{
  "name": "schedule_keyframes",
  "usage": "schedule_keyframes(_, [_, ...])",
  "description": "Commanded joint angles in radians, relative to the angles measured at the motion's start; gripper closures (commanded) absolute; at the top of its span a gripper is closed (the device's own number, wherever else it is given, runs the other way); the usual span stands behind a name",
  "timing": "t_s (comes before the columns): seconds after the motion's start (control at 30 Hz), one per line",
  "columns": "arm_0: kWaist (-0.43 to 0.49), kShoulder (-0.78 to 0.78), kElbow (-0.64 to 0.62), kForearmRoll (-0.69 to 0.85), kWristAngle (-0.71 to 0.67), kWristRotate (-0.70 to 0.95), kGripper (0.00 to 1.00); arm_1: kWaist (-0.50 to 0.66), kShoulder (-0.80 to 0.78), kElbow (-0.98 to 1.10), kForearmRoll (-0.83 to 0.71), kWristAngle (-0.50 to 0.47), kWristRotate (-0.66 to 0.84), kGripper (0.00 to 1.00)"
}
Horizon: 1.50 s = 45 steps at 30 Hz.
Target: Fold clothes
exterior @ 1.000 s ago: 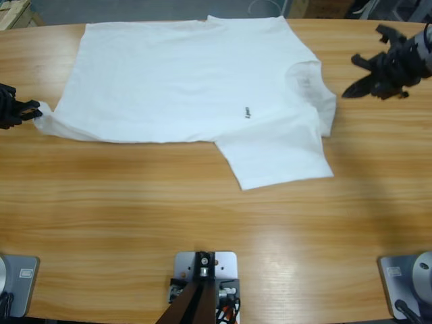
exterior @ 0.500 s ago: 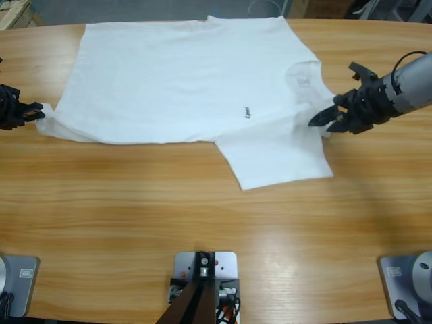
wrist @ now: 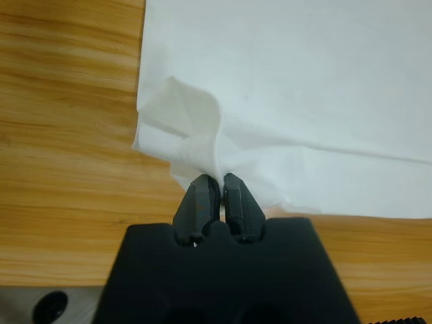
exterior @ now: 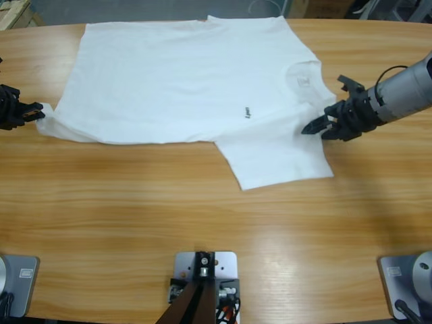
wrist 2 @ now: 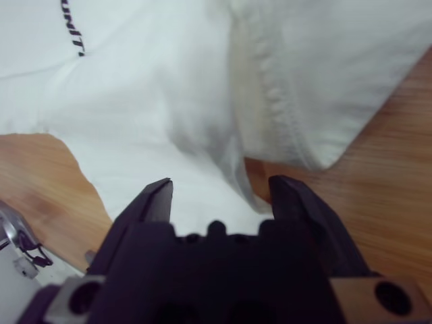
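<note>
Where the left arm's fingers (wrist: 214, 187) meet, they are pressed together on a bunched corner of the white T-shirt (exterior: 196, 88), pinching the cloth so that a small peak of fabric stands up just ahead of their tips. Seen from above, the same fingers (exterior: 30, 111) sit at the far left edge of the wooden worktop (exterior: 202, 229), holding the shirt's hem corner, which is drawn out into a little point towards them.

On the other side, the right arm's fingers (wrist 2: 219, 192) are spread apart, with white cloth lying between and below them and a stitched collar just ahead. From above, these fingers (exterior: 322, 125) hover at the shirt's right edge, over the near sleeve, close to the round neck opening (exterior: 305, 77); whether they touch the fabric cannot be told.

Between the two arms the T-shirt lies spread flat across the upper half of the worktop, its neck towards the right and its hem towards the left. A small dark line of text (exterior: 247, 112) shows on the chest. One sleeve (exterior: 280, 155) fans out towards the near side, resting flat on the wood.
</note>
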State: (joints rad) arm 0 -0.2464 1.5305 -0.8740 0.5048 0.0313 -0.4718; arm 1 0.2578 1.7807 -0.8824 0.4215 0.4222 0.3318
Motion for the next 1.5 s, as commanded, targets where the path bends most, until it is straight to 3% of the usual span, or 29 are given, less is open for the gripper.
schedule_keyframes(0.03, [0.007, 0.016, 0.002, 0.005, -0.016, 0.009, 1.0, 0.01, 0.083, -0.019, -0.023, 0.021, -0.025, 0.438])
schedule_keyframes(0.17, [0.007, 0.019, 0.002, 0.004, -0.016, 0.009, 1.0, 0.01, 0.088, -0.025, -0.021, 0.021, -0.028, 0.451])
schedule_keyframes(0.23, [0.007, 0.02, 0.005, 0.004, -0.016, 0.009, 1.0, 0.01, 0.089, -0.026, -0.021, 0.018, -0.031, 0.728])
schedule_keyframes(0.27, [0.007, 0.021, 0.007, 0.004, -0.016, 0.009, 1.0, 0.01, 0.088, -0.027, -0.019, 0.016, -0.036, 0.956])
schedule_keyframes(0.3, [0.007, 0.022, 0.009, 0.004, -0.016, 0.009, 1.0, 0.01, 0.086, -0.028, -0.015, 0.013, -0.038, 1.0])
schedule_keyframes(0.83, [0.007, 0.025, 0.012, 0.003, -0.017, 0.011, 1.0, 0.01, 0.048, -0.036, 0.051, 0.01, -0.111, 1.0])
schedule_keyframes(1.17, [0.02, 0.012, -0.002, -0.005, -0.017, 0.033, 1.0, -0.051, 0.032, -0.346, 0.362, -0.005, -0.242, 1.0])
schedule_keyframes(1.5, [0.081, 0.05, -0.073, -0.005, -0.029, 0.065, 1.0, -0.092, 0.104, -0.46, 0.444, -0.002, -0.298, 1.0])
